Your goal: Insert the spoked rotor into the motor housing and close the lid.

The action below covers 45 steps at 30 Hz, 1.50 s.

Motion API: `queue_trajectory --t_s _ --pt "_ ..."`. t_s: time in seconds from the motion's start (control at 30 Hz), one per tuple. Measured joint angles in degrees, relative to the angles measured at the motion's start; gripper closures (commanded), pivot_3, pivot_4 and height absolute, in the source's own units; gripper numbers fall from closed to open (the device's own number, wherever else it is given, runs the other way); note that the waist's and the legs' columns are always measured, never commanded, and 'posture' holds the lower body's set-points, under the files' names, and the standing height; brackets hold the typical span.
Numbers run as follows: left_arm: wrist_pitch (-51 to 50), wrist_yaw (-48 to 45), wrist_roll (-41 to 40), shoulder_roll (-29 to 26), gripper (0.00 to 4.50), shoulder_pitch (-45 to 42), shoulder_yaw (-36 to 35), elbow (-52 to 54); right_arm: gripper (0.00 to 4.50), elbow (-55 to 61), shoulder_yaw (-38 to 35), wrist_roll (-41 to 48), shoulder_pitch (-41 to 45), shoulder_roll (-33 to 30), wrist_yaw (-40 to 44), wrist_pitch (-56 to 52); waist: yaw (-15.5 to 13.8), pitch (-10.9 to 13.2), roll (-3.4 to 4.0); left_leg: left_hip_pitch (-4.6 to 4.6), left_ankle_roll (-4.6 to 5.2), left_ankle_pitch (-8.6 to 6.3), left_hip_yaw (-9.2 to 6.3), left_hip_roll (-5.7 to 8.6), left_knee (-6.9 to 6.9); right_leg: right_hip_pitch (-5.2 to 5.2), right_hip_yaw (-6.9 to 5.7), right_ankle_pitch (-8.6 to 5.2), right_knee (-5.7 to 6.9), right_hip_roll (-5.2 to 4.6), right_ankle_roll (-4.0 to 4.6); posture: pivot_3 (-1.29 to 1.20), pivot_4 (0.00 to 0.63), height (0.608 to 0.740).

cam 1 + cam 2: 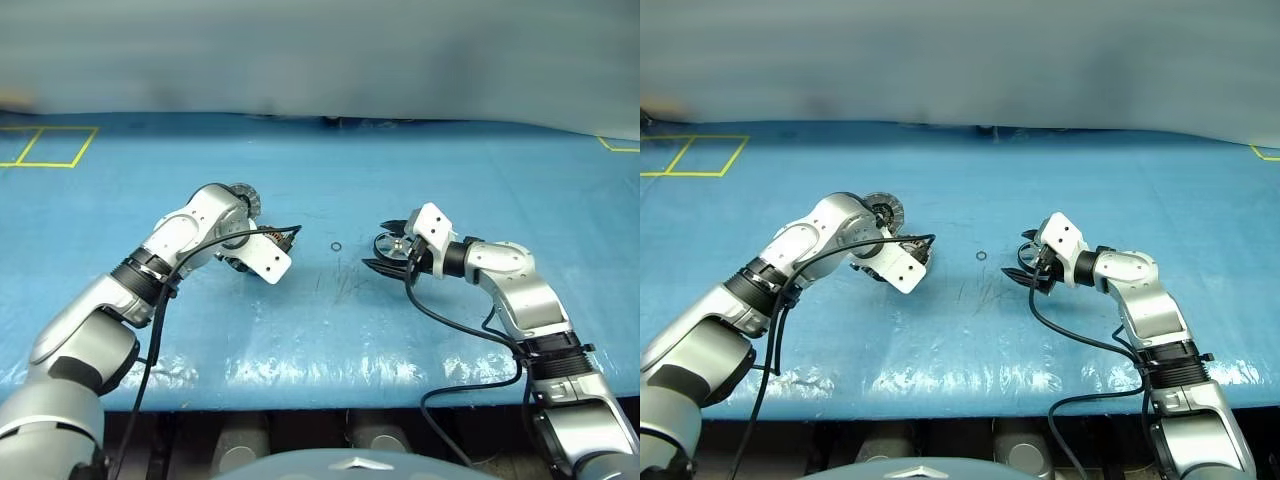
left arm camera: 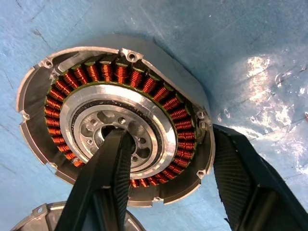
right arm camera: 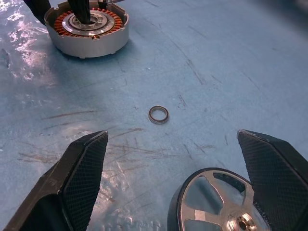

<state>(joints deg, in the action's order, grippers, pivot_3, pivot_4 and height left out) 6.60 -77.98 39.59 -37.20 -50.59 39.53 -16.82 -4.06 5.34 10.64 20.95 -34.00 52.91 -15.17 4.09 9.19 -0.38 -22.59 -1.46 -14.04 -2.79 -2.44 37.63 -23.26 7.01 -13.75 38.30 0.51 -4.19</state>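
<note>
With the left hand [image 2: 166,185] straddling the wall of the round grey copper-coiled motor housing [image 2: 113,115] (not yet clamped), the right hand [image 3: 192,185], fingers apart around the silver-spoked dark-rimmed rotor [image 3: 219,204] on the blue table [image 1: 400,170], is still open; the left hand must next close and lift.

1. The motor housing [image 2: 115,130] has a grey shell, a copper-orange coil ring and a shiny silver centre.
2. The spoked rotor [image 3: 216,202] has a dark rim with bright silver spokes and hub.
3. The small ring [image 3: 158,114] is dark with a metallic sheen.
4. The table cover [image 1: 450,180] is blue, scratched and glossy, with yellow line markings [image 1: 45,147].
5. The gripper fingers [image 3: 84,163] are black with a fine mesh texture.
</note>
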Motion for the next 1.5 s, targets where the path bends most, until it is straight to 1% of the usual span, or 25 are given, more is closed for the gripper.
queue_trajectory --t_s 0.17,0.33,0.53,0.67,0.83,1.07,1.13,1.17,1.3,1.33,1.43,1.5 --pt "6.19 3.43 -0.22 0.06 2.36 0.08 -0.67 -1.93 0.0 0.34 -1.13 0.06 -1.18 0.43 -1.65 0.41 -0.25 -0.02 0.04 -0.02 0.02 0.01 0.0 0.03 0.26 0.01 0.03 0.01 0.21 -0.01 -0.04 0.0 0.15 0.74" --pt "14.11 5.52 -0.25 0.11 2.36 0.22 -0.3 -1.13 0.0 0.9 -1.37 0.59 -3.18 1.64 -3.09 1.29 -0.65 -0.02 0.03 -0.1 0.02 0.01 0.02 0.1 0.31 -0.01 0.06 0.05 0.2 -0.09 -0.09 0.0 0.15 0.74" --pt "23.02 5.25 -0.61 -0.11 2.36 0.23 0.61 1.2 0.0 2.09 -2.27 0.93 -6.56 2.65 -5.26 2.7 -0.69 -0.01 0.03 -0.13 0.05 0.0 0.0 0.1 0.24 -0.06 0.05 0.06 0.2 -0.08 -0.07 0.0 0.15 0.74" --pt "27.76 3.83 -2.49 -0.04 2.36 0.44 2.14 4.09 0.0 2.47 -2.49 1.01 -7.92 3.23 -6.69 3.64 -0.53 -0.01 0.02 -0.21 0.05 0.0 0.01 0.09 0.25 -0.13 0.06 0.06 0.2 -0.07 -0.06 0.0 0.15 0.74" --pt "29.88 2.38 -3.23 -0.3 2.36 1.41 2.64 7.1 0.0 2.47 -2.53 1.14 -8.82 3.54 -7.48 4.61 -0.29 0.0 0.02 -0.2 0.05 -0.01 0.0 0.07 0.25 -0.14 0.06 0.03 0.21 -0.04 -0.07 0.0 0.15 0.74" --pt "29.67 0.95 -4.33 -1.43 2.36 3.39 2.27 10.38 0.0 2.46 -2.53 1.22 -8.79 4.35 -8.0 5.01 -0.21 -0.01 0.02 -0.18 0.05 -0.01 0.01 0.06 0.24 -0.13 0.06 0.02 0.21 -0.04 -0.07 0.0 0.15 0.74" --pt "29.38 0.81 -5.01 -1.65 1.69 4.06 1.72 10.65 0.0 2.41 -2.49 1.22 -8.69 4.51 -7.9 5.11 -0.2 -0.01 0.03 -0.17 0.05 -0.01 0.01 0.06 0.25 -0.13 0.06 0.02 0.22 -0.04 -0.07 0.0 0.15 0.74" --pt "28.91 0.62 -5.52 -1.75 1.46 4.56 1.52 10.91 0.0 2.36 -2.47 1.21 -8.62 4.55 -7.85 5.13 -0.19 -0.01 0.03 -0.17 0.05 -0.01 0.01 0.06 0.25 -0.13 0.06 0.02 0.22 -0.04 -0.07 0.0 0.15 0.74" --pt "29.7 2.53 -5.94 -1.8 0.12 5.25 1.39 10.89 0.0 2.02 -2.29 1.19 -7.78 5.12 -7.7 5.15 -0.24 0.0 0.02 -0.17 0.05 -0.01 0.0 0.06 0.25 -0.13 0.05 0.02 0.22 -0.03 -0.07 0.0 0.15 0.74" --pt "30.29 3.6 -5.97 -1.78 0.03 5.25 1.26 10.78 0.0 1.88 -2.23 1.19 -7.48 5.2 -7.54 5.19 -0.27 0.0 0.02 -0.18 0.05 -0.01 0.0 0.06 0.25 -0.13 0.06 0.02 0.22 -0.04 -0.07 0.0 0.15 0.74" --pt "30.6 5.18 -7.26 -2.16 0.03 5.93 0.28 10.84 0.0 1.31 -1.89 1.19 -6.64 5.47 -6.95 5.23 -0.29 0.0 0.01 -0.18 0.05 -0.01 0.01 0.06 0.26 -0.13 0.06 0.03 0.22 -0.04 -0.07 0.0 0.15 0.74" --pt "30.72 5.39 -9.45 -3.43 0.03 6.95 -0.36 11.19 0.0 0.82 -1.73 1.2 -6.45 5.89 -6.62 5.26 -0.21 0.0 0.02 -0.18 0.05 -0.01 0.0 0.04 0.24 -0.15 0.05 0.03 0.22 -0.02 -0.05 0.0 0.15 0.74"
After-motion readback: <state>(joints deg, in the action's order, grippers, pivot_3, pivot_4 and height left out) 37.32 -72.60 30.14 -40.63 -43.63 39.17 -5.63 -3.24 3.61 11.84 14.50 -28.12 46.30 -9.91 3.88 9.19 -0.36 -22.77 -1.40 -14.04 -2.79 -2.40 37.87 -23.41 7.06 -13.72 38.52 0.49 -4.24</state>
